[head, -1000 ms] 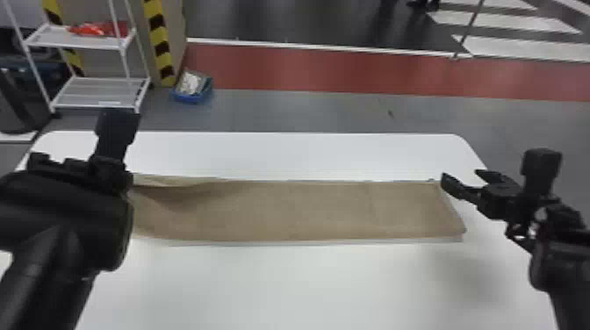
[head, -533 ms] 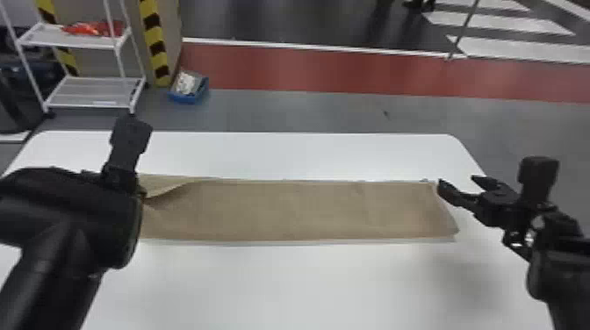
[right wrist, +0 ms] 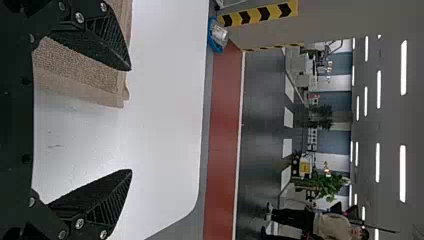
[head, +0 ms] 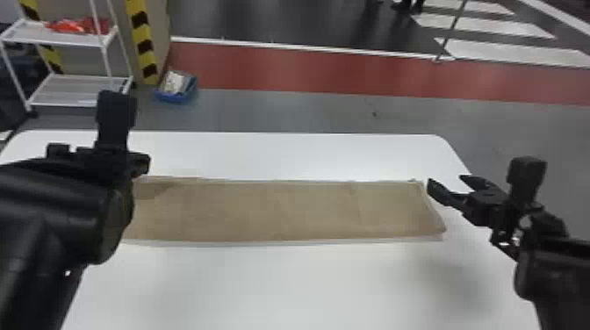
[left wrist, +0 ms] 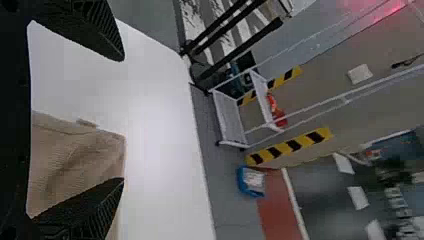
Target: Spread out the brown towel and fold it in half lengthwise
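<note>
Treat the long brown cloth towel, spread on the smooth white table, as light and limp, pinching corners nearest the table's far edge with the wide-parted, black, 2-fingered left gripper and equally wide, matching right gripper.

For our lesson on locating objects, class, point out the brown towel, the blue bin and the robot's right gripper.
Brown towel [head: 281, 210], head view: middle.
Blue bin [head: 173, 97], head view: front wall.
Right gripper [right wrist: 131, 120], right wrist view: between fingertips.
</note>
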Action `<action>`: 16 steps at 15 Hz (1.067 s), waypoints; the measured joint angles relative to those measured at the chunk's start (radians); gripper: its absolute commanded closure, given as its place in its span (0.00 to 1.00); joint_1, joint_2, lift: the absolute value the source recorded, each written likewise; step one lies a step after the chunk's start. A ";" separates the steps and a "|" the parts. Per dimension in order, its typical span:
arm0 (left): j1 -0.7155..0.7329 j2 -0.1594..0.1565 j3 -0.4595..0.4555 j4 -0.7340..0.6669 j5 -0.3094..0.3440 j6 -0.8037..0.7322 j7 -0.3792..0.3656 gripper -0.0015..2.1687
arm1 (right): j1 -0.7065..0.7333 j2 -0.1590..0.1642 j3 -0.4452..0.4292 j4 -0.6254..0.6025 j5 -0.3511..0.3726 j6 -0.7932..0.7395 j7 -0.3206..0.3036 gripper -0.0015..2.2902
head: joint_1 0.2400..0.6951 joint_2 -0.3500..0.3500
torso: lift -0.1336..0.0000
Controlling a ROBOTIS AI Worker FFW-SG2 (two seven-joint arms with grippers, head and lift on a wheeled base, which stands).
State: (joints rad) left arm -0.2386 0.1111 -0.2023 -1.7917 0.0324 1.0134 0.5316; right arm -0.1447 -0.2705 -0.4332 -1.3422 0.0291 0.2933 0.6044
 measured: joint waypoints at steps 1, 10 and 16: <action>0.020 0.003 0.013 -0.003 0.023 -0.074 0.002 0.01 | 0.000 0.000 0.001 0.000 0.000 -0.005 0.000 0.08 | 1.00 0.25 | 0.07; 0.183 0.069 0.216 -0.114 0.094 0.051 -0.257 0.11 | -0.008 -0.010 0.006 0.000 0.003 0.006 0.009 0.09 | 1.00 0.32 | 0.07; 0.201 0.076 0.255 -0.121 0.128 0.082 -0.305 0.17 | -0.006 -0.009 0.013 0.001 0.009 0.008 0.008 0.09 | 1.00 0.33 | 0.07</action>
State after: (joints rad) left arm -0.0373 0.1871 0.0530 -1.9127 0.1601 1.0955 0.2271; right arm -0.1509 -0.2792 -0.4199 -1.3415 0.0386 0.3011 0.6120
